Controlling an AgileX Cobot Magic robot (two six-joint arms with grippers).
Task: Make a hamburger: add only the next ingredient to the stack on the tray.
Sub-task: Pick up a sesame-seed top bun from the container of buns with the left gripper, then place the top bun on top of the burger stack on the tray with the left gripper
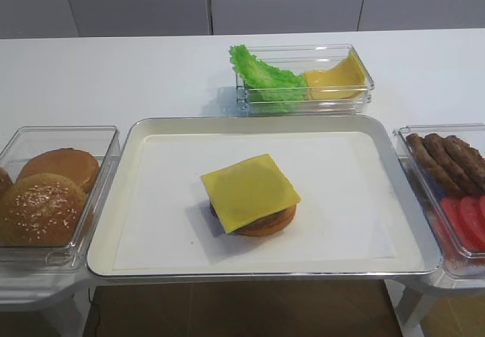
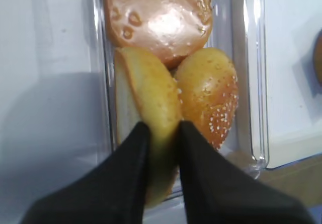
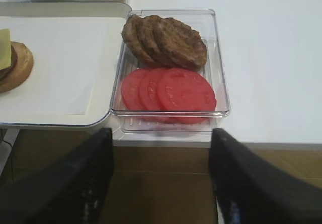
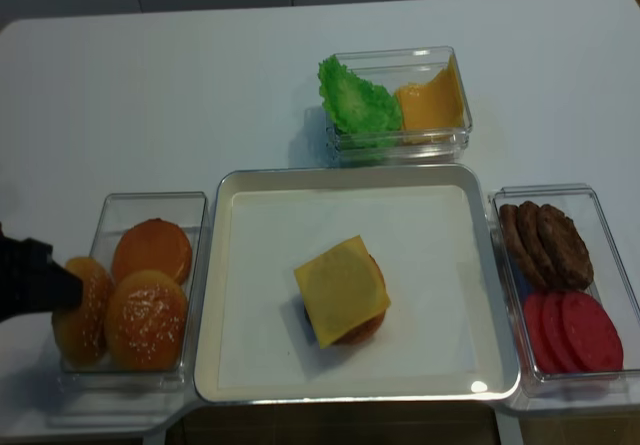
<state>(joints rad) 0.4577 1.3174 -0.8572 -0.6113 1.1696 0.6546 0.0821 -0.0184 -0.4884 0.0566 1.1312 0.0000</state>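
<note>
In the left wrist view my left gripper is shut on a golden bun top that stands on edge in the clear bun tub, pale flat face to the left. The overhead view shows the gripper coming in from the left onto this bun. The stack, a bun base and patty under a square yellow cheese slice, sits mid-tray. My right gripper hangs open and holds nothing, off the table's front edge.
Beside the held bun lie a darker sesame bun and a flat seedless bun. A tub of patties and tomato slices stands right of the tray. Lettuce and cheese slices sit in a tub behind.
</note>
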